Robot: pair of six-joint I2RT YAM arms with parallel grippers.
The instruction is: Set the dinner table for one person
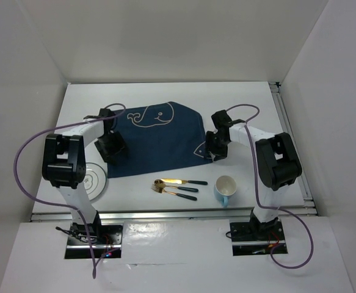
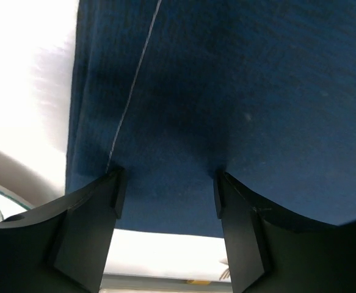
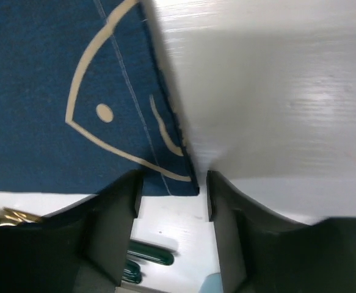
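Hovering over the navy whale-print cloth placemat [image 1: 159, 140], at its near edge.
Your left claw [image 2: 167, 183] and right claw [image 3: 173, 183] are both spread.

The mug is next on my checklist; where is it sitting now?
In the top view the mug sits on the dinner table, near-right, just right of the gold cutlery and in front of the placemat's right corner.

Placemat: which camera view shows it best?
The top external view: almost the whole placemat is seen, with its whale print. The left wrist view shows only plain navy cloth by one edge; the right wrist view shows only one corner with part of a printed outline.
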